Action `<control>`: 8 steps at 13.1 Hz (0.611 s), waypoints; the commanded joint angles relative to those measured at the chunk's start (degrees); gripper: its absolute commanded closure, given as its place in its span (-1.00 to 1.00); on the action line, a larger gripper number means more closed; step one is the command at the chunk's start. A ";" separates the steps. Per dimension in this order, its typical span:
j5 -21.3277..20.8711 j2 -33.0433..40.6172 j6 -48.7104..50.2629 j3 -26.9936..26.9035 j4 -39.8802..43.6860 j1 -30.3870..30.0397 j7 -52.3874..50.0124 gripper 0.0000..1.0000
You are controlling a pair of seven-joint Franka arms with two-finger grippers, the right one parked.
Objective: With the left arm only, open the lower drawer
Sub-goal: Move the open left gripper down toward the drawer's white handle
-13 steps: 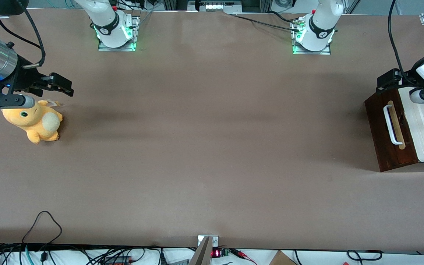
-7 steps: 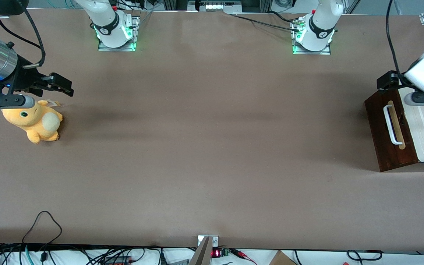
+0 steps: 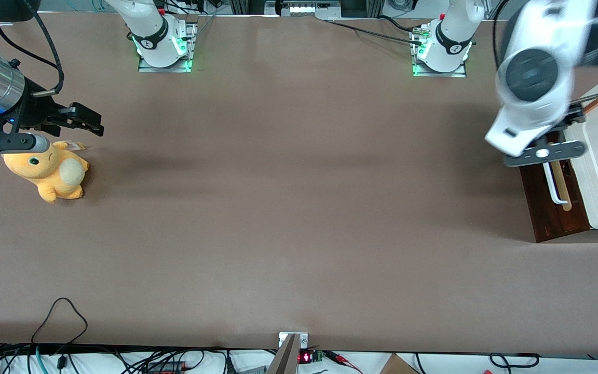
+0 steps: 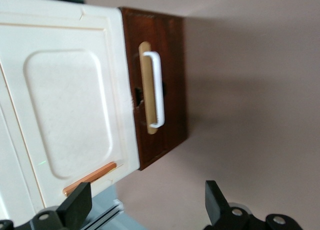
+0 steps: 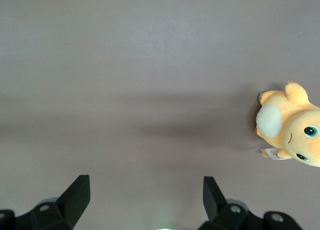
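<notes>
The left arm's hand hangs wide open and empty above the lower drawer, which stands closed at the working arm's end of the tabletop, its white bar handle lying between the fingers' line.

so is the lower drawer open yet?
Shut. The drawer front sits flush with no pale inside showing; the open gripper hovers clear of the handle.
</notes>
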State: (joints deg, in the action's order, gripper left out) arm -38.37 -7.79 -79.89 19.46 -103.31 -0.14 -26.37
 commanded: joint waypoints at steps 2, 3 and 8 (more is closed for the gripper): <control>-10.20 -3.10 -0.78 0.23 -9.25 -0.03 -6.75 -1.00; -12.93 -3.72 -2.27 0.23 -11.71 -0.03 -7.54 -1.00; -26.38 -7.06 -2.72 0.76 -23.06 1.28 -21.51 -1.00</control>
State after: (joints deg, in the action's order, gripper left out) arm -60.87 -15.02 -82.24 19.80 -123.11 0.84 -44.83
